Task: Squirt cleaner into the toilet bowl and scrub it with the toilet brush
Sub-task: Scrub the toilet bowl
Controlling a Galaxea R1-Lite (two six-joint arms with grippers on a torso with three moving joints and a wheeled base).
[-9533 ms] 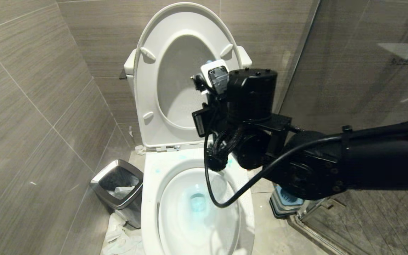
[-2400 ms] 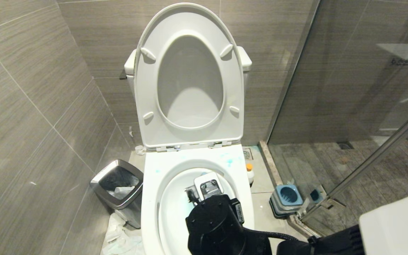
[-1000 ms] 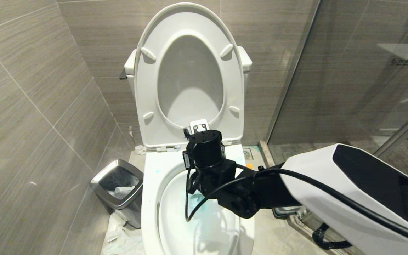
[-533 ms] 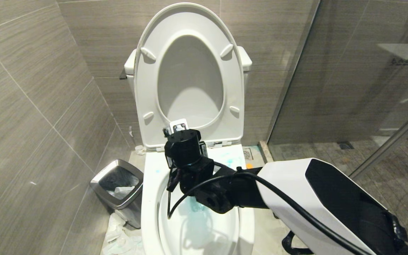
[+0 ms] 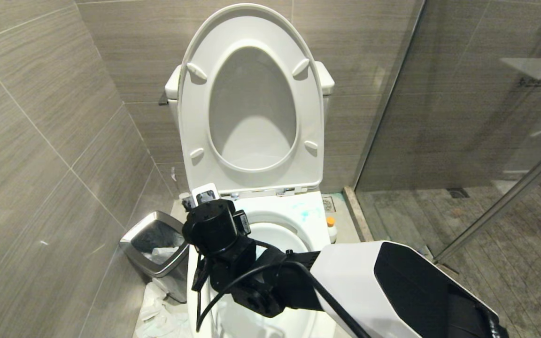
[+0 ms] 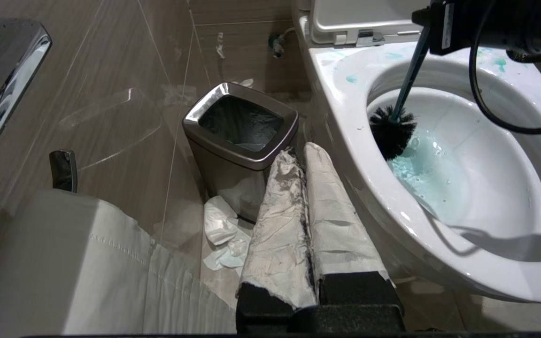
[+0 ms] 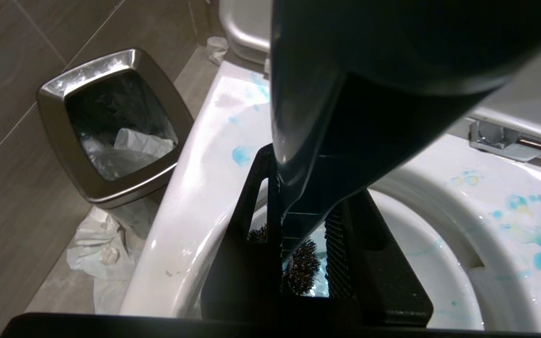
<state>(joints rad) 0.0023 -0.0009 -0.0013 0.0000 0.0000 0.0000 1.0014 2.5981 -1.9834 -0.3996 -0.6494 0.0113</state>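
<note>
Brush at the bowl's left wall

Brush [image 6: 392,131] stands in the bowl [image 6: 463,263], its black bristle head against the inner wall on the robot's left, at the edge of light blue water; its slim handle slants up to the right gripper [image 7: 305,253], whose black fingers are clenched on the handle, as the right wrist view shows; that gripper hangs over the bowl's rear left rim, just in front of the raised seat and lid; the right arm's white and black shell crosses the lower right of the head view; blue smears mark the rim behind the bowl; cleaner [image 5: 330,228] stands on the floor just beside the toilet on the right, orange cap up; left gripper [image 6: 305,211] is held back, in front and to the left of the toilet, its wrapped fingers pressed together, holding nothing; steel bin [image 6: 240,141] stands left of the toilet, crumpled paper [image 6: 223,232] on the floor at its foot; glass shower screen [image 5: 477,117] stands to the right.
</note>
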